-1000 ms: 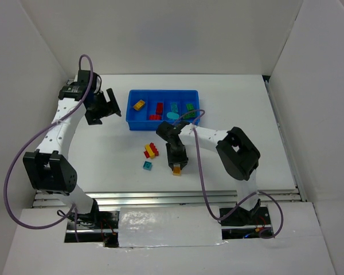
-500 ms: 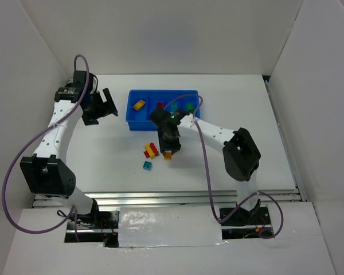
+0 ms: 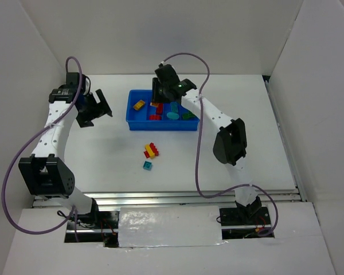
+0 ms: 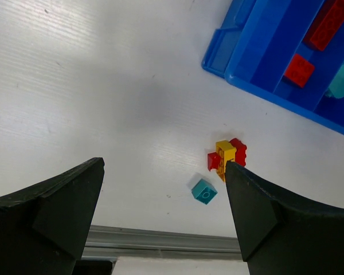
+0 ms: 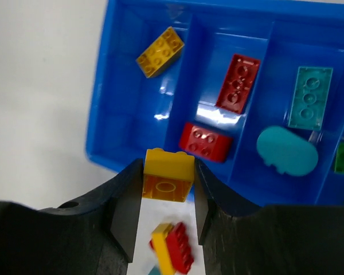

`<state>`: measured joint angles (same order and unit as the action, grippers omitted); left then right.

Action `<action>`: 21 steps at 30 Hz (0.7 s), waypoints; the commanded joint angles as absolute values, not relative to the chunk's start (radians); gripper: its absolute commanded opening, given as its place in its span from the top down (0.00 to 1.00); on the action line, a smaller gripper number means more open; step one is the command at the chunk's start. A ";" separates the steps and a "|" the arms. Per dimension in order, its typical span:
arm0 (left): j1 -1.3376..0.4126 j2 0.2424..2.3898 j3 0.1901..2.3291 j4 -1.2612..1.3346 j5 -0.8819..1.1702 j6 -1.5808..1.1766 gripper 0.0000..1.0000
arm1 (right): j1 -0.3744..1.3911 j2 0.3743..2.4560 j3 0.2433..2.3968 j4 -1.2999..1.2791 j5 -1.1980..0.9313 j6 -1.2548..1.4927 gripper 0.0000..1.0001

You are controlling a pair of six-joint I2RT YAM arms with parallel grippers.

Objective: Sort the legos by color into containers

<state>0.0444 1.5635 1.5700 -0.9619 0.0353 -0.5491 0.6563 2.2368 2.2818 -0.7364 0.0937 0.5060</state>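
Over blue tray (image 5: 101, 133), right gripper (image 5: 169, 175) clamped on yellow brick (image 5: 168, 165) by its smooth side walls; likely light, stiff, slick; left gripper (image 4: 164, 167) spread wide, left of tray

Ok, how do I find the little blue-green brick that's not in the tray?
Start at the big blue tray. In front of it lies a red and yellow clump, and just past that, on its own, sits the teal brick. It is the only teal piece outside the tray, small and square.
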 commanded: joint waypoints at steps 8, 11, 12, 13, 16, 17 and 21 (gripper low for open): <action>0.043 1.496 1.474 -0.940 0.072 -0.535 0.00 | 0.629 2.347 2.290 -0.355 -0.037 0.517 1.00; 0.044 1.505 1.470 -0.933 0.080 -0.537 0.00 | 0.630 2.359 2.257 -0.310 -0.054 0.545 0.99; 0.044 1.508 1.470 -0.933 0.081 -0.537 0.00 | 0.630 2.367 2.258 -0.308 -0.061 0.555 0.98; 0.043 1.509 1.473 -0.930 0.081 -0.537 0.01 | 0.632 2.375 2.261 -0.308 -0.063 0.558 0.94; 0.044 1.513 1.476 -0.919 0.089 -0.534 0.00 | 0.634 2.396 2.258 -0.292 -0.077 0.561 0.88; 0.043 1.513 1.477 -0.916 0.095 -0.532 0.01 | 0.634 2.405 2.257 -0.284 -0.084 0.561 0.86; 0.044 1.509 1.473 -0.914 0.104 -0.523 0.00 | 0.637 2.442 2.302 -0.294 -0.127 0.571 0.76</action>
<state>0.0437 1.5375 1.4658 -0.9333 0.0837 -0.5480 0.6300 2.4119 2.2414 -0.3435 -0.0914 0.5575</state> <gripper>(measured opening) 0.994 0.439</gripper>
